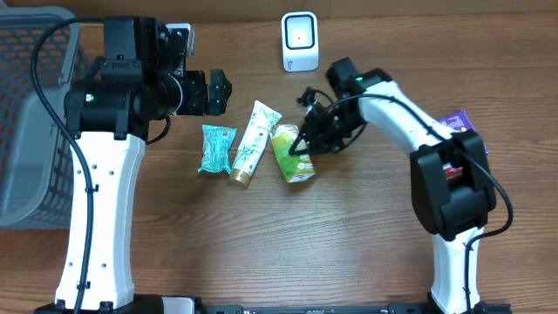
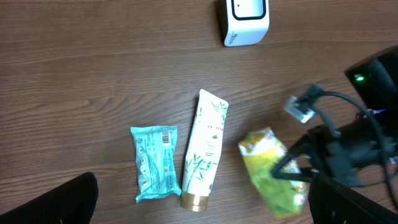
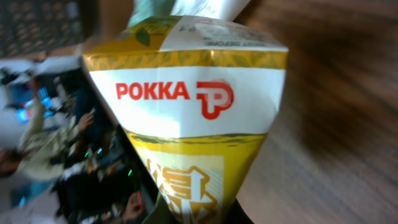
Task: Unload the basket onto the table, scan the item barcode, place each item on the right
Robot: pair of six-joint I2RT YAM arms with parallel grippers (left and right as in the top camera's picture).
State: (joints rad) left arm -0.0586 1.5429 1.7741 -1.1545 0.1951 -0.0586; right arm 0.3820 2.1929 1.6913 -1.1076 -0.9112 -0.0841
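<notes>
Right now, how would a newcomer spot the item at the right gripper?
Below the white scanner at the table's far edge, three items lie in a row. The rightmost, at the right gripper, is the drink carton. Unlike the teal packet and white tube, it is yellow-green and boxy, with red POKKA lettering.

The worktop point(image 1: 349, 253) is brown wood-grain, smooth, with a low satin sheen. The Pokka drink carton point(image 1: 294, 159) is coated paperboard with glossy yellow, green and white print, creased along its folded seams. The cosmetic tube point(image 1: 255, 139) is smooth white plastic, faintly shiny, and its cap point(image 1: 240, 178) looks like gold metal. The teal film packet point(image 1: 216, 148) is thin, crinkled plastic. The barcode scanner point(image 1: 300, 41) has a glossy white plastic shell. The basket point(image 1: 26, 187) is grey plastic lattice. The left arm point(image 1: 100, 227) wears smooth white plastic covers below matt black joints.
</notes>
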